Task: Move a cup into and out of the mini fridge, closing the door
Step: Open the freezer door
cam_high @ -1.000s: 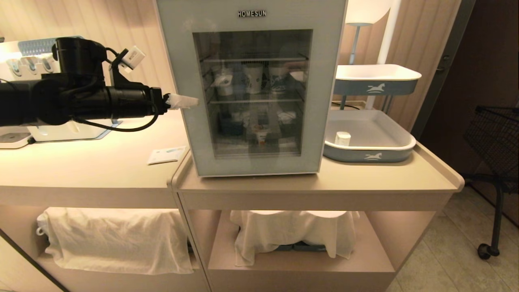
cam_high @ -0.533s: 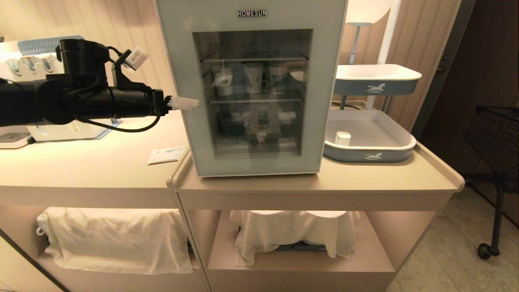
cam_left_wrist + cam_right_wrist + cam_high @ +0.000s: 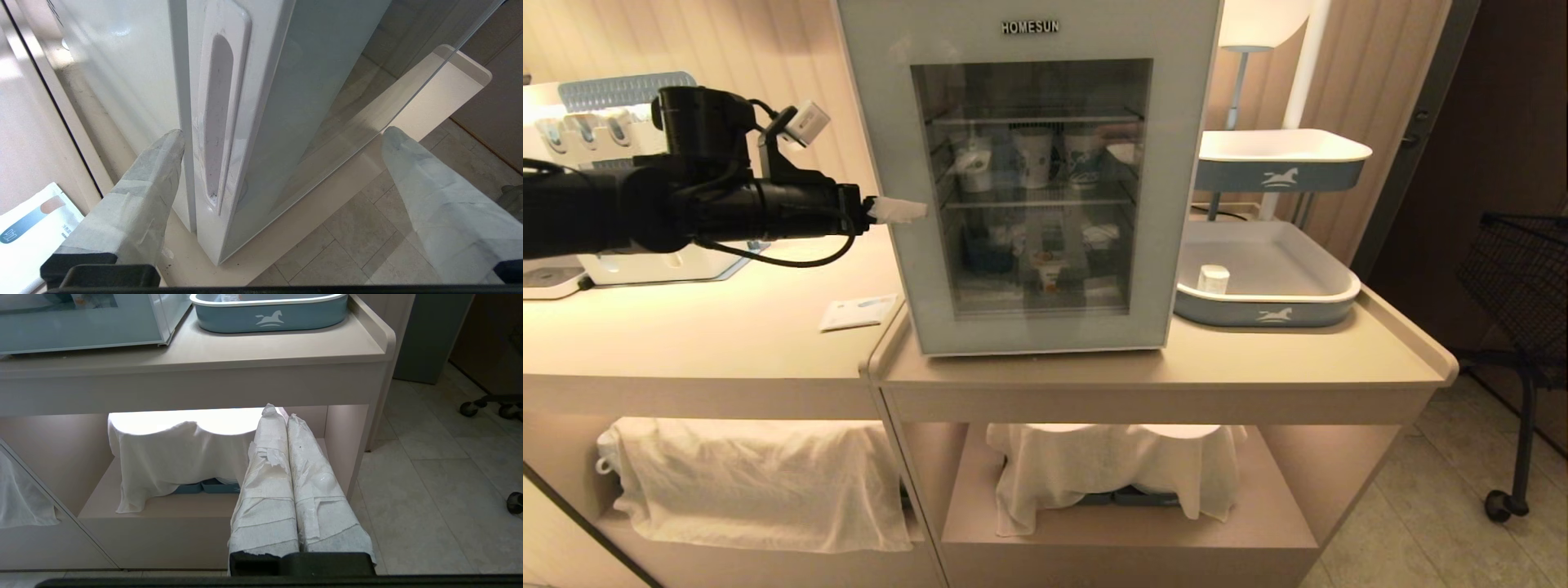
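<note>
The cup (image 3: 1049,273), a tiny white pot with an orange label, is standing upright on the bottom inside the mini fridge, below the lower wire shelf, its long axis vertical and lid up. In the head view the door (image 3: 1168,204) is sitting shut, its glass front facing the robot, and the fridge is occupying the counter (image 3: 1258,359) toward its left edge, with a grey-blue tray (image 3: 1270,314) just beside it toward the right edge. The left gripper (image 3: 900,210) is reaching level at the door's left edge, jaws spread wide and holding nothing.

In the left wrist view the fingers (image 3: 143,188) are straddling the door's edge, one beside the recessed handle (image 3: 218,118), the other out in front of the glass. With the cup inside and the door shut, putting it in looks done; opening the door, taking the cup out and shutting up again appear to remain.

In the right wrist view the right gripper (image 3: 286,477) is hanging low before the counter's under-shelf, fingers pressed together and empty.
</note>
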`<state>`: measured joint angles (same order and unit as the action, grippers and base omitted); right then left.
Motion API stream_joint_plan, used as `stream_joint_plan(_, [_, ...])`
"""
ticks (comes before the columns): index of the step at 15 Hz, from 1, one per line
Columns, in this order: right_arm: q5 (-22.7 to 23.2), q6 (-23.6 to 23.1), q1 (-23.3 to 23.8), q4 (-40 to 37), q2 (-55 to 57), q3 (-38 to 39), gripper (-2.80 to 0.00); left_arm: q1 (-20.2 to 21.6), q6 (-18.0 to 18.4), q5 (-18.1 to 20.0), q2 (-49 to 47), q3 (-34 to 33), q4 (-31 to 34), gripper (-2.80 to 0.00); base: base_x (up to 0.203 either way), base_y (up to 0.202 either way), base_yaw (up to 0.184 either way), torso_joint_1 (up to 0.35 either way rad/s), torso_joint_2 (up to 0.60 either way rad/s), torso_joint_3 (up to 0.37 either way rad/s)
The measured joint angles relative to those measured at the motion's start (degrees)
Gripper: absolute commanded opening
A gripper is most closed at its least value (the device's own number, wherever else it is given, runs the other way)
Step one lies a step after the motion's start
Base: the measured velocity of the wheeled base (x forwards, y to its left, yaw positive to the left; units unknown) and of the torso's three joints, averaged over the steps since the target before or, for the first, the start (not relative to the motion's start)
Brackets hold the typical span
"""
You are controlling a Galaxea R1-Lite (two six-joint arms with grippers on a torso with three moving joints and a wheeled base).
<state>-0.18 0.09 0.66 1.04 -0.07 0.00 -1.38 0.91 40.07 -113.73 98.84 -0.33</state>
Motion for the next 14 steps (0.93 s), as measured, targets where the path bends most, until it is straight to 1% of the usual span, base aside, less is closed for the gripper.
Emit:
stream_joint_plan(7, [-0.01, -0.02, 0.02, -0.02, 0.0, 0.0, -2.8, -0.49, -0.48, -0.02, 0.0, -0.66, 0.81, 0.0, 0.0, 0.0, 0.0, 0.0, 0.0, 0.0])
stream_joint_plan(11, [-0.02, 0.01, 0.02, 0.0, 0.0, 0.0, -2.8, -0.47, -0.47, 0.04, 1.47, -3.53, 0.74, 0.0, 0.0, 0.0, 0.0, 0.0, 0.0, 0.0])
stream_joint_plan(14, [0.02, 0.01, 0.02, -0.02, 0.0, 0.0, -2.8, -0.46, -0.65, 0.02, 2.38, -4.19, 0.54, 0.0, 0.0, 0.0, 0.0, 0.0, 0.0, 0.0])
